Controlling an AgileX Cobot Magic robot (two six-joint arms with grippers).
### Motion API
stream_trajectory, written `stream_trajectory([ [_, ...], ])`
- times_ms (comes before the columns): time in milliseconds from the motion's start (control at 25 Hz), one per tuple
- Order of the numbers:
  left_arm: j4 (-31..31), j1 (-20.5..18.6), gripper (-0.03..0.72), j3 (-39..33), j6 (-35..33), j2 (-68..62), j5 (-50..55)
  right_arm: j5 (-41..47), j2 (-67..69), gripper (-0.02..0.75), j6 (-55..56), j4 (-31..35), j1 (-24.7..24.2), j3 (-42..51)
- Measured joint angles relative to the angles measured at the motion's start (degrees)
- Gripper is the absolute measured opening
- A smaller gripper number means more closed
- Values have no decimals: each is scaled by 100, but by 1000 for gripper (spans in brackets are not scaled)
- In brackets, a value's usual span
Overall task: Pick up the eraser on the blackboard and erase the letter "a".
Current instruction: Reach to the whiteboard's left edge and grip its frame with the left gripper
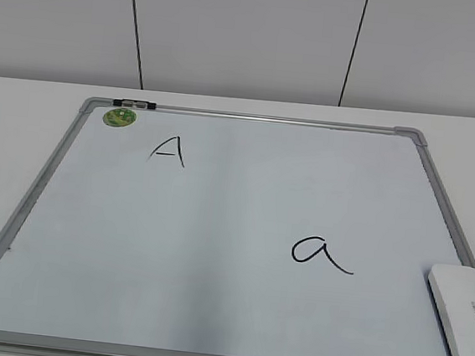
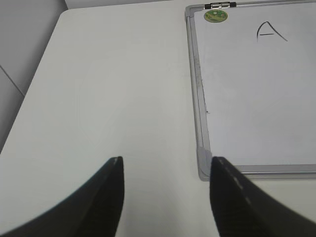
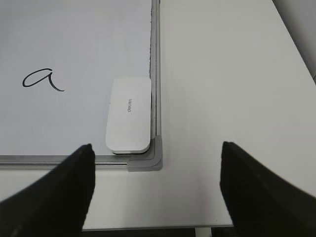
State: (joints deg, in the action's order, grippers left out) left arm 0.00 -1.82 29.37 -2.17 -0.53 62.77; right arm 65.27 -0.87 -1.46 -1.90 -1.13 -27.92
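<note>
Both tools spread and empty above the desk, eraser lying at the board's corner.

The right tool [image 3: 157,163] hangs with jaws wide apart; the eraser [image 3: 129,114] lies ahead of it, slightly left, flat on the blackboard [image 3: 74,44] against the frame. The letter "a" [image 3: 42,79] sits farther left. The left tool [image 2: 165,170] is likewise spread over the bare desk [image 2: 108,89], the board's corner just ahead.

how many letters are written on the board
2. A capital "A" sits near the far left corner of the blackboard, beside the green sticker. The letter "a" sits toward the near right, left of the eraser.
</note>
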Motion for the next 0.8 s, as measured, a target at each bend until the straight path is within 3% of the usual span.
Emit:
stream_trajectory([
  [800, 0, 0, 410, 0, 0, 0, 0, 0, 0, 587, 0, 0, 0, 0],
])
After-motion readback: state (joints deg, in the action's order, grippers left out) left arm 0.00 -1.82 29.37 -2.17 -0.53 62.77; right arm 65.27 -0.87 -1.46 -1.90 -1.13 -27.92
